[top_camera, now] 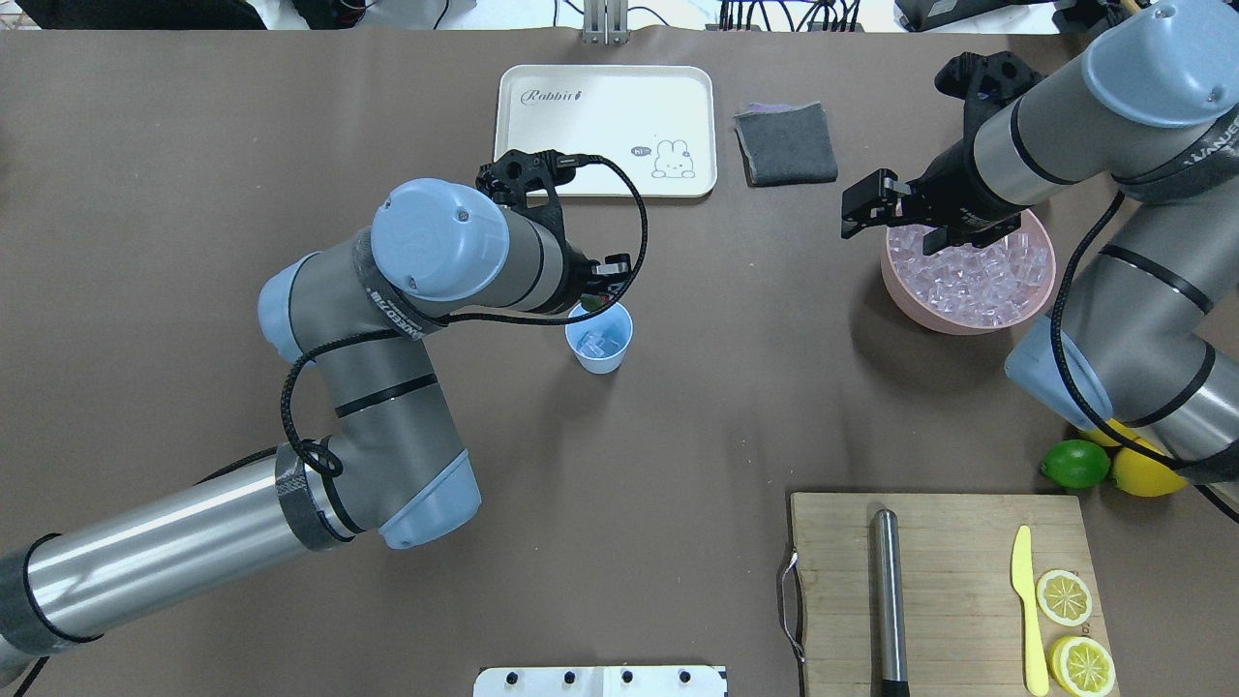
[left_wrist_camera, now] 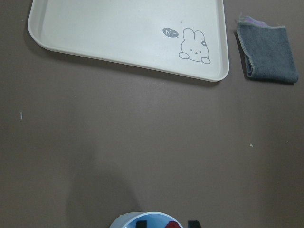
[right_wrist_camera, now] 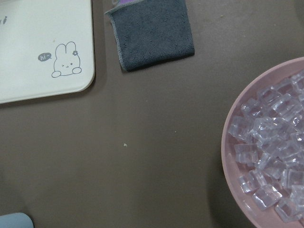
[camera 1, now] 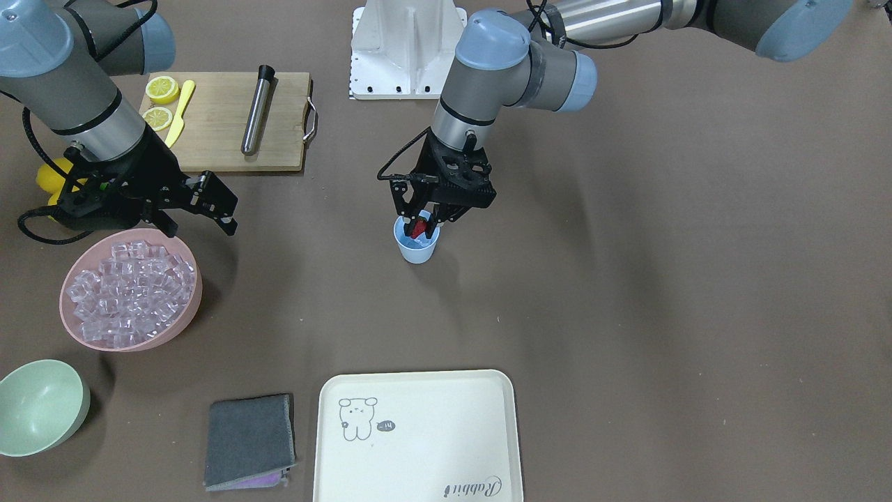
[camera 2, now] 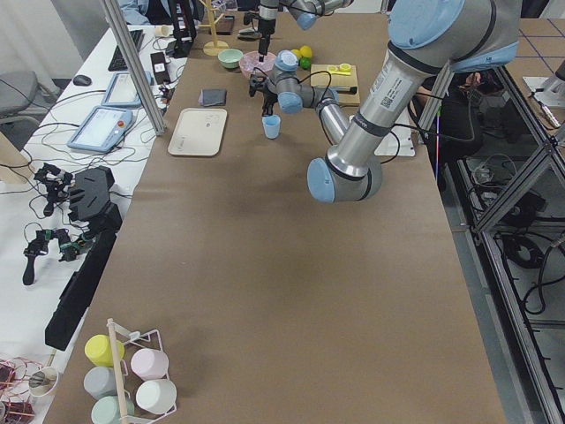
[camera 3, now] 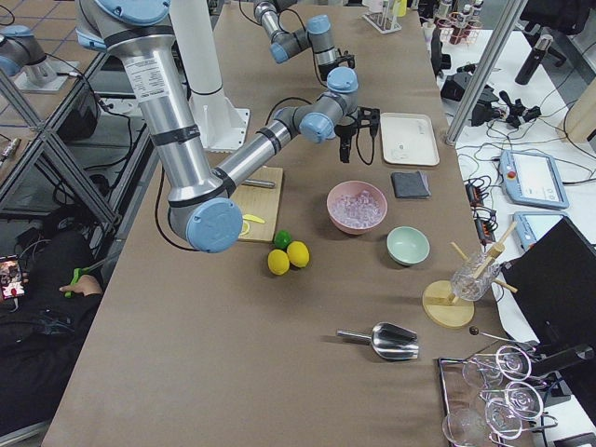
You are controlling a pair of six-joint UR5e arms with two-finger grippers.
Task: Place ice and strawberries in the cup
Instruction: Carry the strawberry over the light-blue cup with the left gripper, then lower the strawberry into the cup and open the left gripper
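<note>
The light blue cup [camera 1: 418,252] [top_camera: 602,356] stands mid-table with a few ice cubes [top_camera: 597,341] inside. My left gripper [camera 1: 420,224] [top_camera: 598,298] hangs right over its mouth, shut on the small red strawberry [camera 1: 418,229] [left_wrist_camera: 172,225], which sits at rim height. The left wrist view shows the cup's rim [left_wrist_camera: 124,220], the strawberry and both fingertips at the bottom edge. More ice [camera 1: 129,293] [right_wrist_camera: 270,156] fills the pink bowl [camera 1: 198,293] [top_camera: 895,290]. My right gripper [camera 1: 198,224] [top_camera: 895,227] hovers open and holding nothing above the bowl's edge nearest the robot.
A cream tray [camera 1: 418,481] [top_camera: 513,145] and a folded grey cloth [camera 1: 249,439] [top_camera: 786,143] lie on the operators' side. A pale green bowl [camera 1: 70,418] sits beside the pink one. The wooden board [camera 1: 216,139] carries a metal rod [camera 1: 258,111], a yellow knife and lemon halves.
</note>
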